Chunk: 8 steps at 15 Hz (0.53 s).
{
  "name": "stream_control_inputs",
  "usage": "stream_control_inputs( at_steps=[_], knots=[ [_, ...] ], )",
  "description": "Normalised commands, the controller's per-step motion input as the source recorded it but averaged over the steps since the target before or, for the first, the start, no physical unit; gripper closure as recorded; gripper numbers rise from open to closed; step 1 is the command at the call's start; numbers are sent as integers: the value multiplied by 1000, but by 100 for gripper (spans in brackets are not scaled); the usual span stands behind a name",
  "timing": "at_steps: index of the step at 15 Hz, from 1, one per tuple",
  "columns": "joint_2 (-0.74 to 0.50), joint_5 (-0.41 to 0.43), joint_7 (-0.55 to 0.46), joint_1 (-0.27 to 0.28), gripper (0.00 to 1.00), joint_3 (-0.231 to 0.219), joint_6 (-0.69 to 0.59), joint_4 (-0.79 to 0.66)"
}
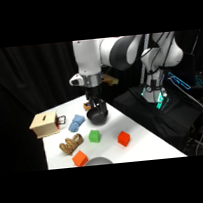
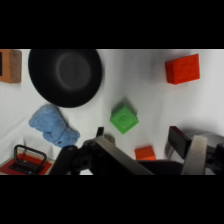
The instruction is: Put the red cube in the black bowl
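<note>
Jaws apart and empty: approach step, red cube not yet grasped.
Gripper (image 2: 145,150) hovers near the black bowl (image 2: 65,76); green cube (image 2: 123,118) lies just ahead, red cube (image 2: 182,68) farther off; next, centre over it and descend.

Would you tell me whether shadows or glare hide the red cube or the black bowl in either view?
Side view: the black bowl blends into the dark pincer just above it, while the red cube stands out on the bright white table. Wrist view: only a soft pale sheen inside the bowl, no hard glare; the cube is evenly lit.
</note>
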Motion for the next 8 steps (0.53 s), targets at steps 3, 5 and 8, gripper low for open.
stream_control_inputs(
  at_steps=[3,5,8],
  knots=[
    [0,19,-46,-12,0,24,23,15],
    [-13,49,-47,4,0,43,75,-36],
    [-23,98,-71,25,0,63,119,-71]
  ],
)
